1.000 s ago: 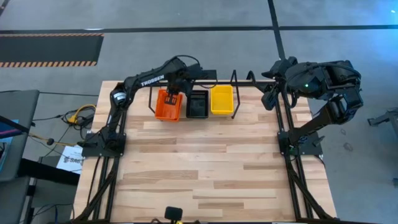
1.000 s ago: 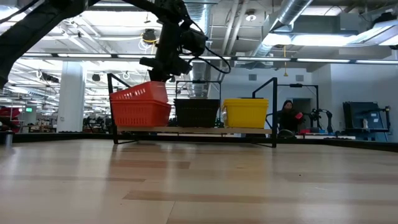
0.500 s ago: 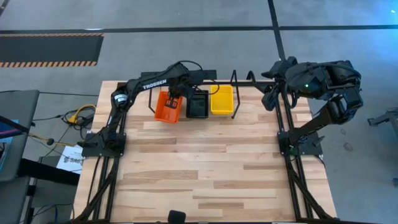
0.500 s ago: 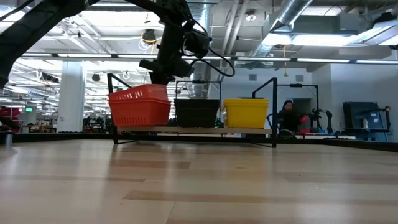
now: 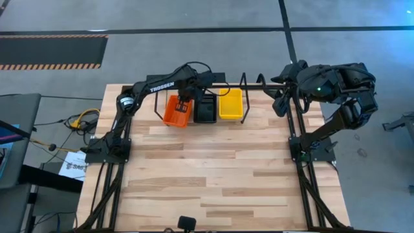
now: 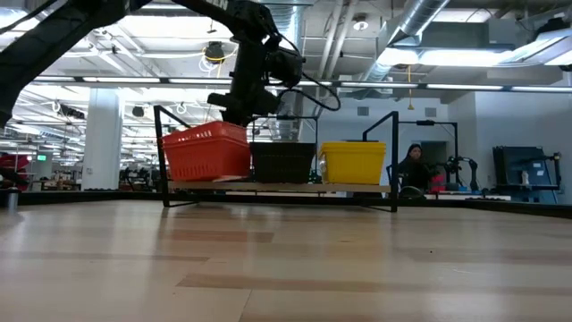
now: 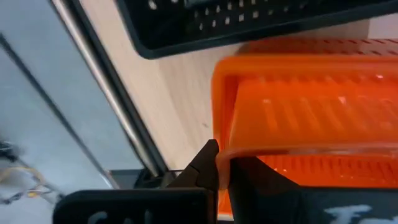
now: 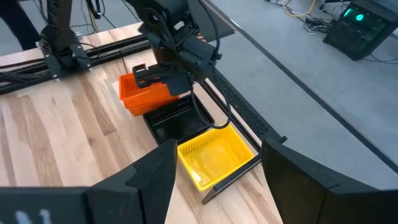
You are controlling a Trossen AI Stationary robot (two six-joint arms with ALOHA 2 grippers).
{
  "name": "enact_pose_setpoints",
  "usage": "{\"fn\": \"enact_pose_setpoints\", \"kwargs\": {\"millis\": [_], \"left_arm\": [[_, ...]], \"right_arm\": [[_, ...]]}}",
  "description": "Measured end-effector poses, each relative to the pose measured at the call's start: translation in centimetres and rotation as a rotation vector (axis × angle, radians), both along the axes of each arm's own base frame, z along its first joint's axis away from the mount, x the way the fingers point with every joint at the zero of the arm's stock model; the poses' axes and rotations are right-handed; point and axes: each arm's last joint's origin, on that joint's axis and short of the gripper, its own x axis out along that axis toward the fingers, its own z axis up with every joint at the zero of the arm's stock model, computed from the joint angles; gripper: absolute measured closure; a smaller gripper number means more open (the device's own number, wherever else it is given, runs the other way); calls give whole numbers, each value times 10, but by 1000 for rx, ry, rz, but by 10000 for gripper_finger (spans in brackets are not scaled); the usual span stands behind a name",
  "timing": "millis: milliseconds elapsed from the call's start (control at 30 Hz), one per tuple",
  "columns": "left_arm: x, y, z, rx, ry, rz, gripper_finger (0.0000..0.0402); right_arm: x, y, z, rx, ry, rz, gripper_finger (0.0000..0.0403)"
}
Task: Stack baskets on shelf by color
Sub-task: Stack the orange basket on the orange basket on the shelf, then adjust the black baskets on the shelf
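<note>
A red-orange basket (image 5: 174, 112) sits tilted over the left bay of the shelf (image 5: 244, 83), a low black tube rack at the table's far edge. My left gripper (image 5: 184, 97) is above it and shut on its rim. The low view shows the basket (image 6: 206, 152) just above the shelf board. The black basket (image 5: 206, 109) rests in the middle bay and the yellow basket (image 5: 230, 103) in the right bay. In the left wrist view a second orange rim (image 7: 298, 62) shows beyond the held one. My right gripper (image 8: 217, 180) is open, off the table's far right corner. My left gripper pinches the red-orange basket's rim (image 7: 225, 154) at its far end, near the corner beside the black basket. One finger (image 7: 208, 165) is outside the wall and one (image 7: 255, 177) is inside. The fingers come from above. The basket hangs tilted; I cannot tell whether it rests on the shelf.
The shelf's upright end loops (image 6: 393, 134) stand beside the yellow basket (image 6: 353, 161). The black frame rails (image 5: 299, 129) run along both table sides. The wooden top (image 5: 207, 168) lies bare on the near side of the shelf. A person (image 6: 413, 165) sits far behind the table.
My left gripper has carried the red-orange basket a little toward the table's right, and it is now close to the black basket. The basket has stayed tilted in the hold. The right arm has kept still.
</note>
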Motion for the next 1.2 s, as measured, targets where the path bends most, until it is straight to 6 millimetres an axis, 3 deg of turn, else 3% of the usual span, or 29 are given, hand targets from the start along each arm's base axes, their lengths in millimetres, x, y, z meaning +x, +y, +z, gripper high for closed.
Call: {"fn": "enact_pose_setpoints", "kwargs": {"millis": [200,600,1000,1200], "left_arm": [[3,11,-21,37,97,9,401],[8,17,-26,62,58,32,396],[12,15,-30,48,12,101,283],[15,17,-6,87,-66,187,254]], "right_arm": [[0,0,0,4,-1,3,148],[0,0,0,5,0,6,148],[0,0,0,5,0,6,148],[0,0,0,5,0,6,148]]}}
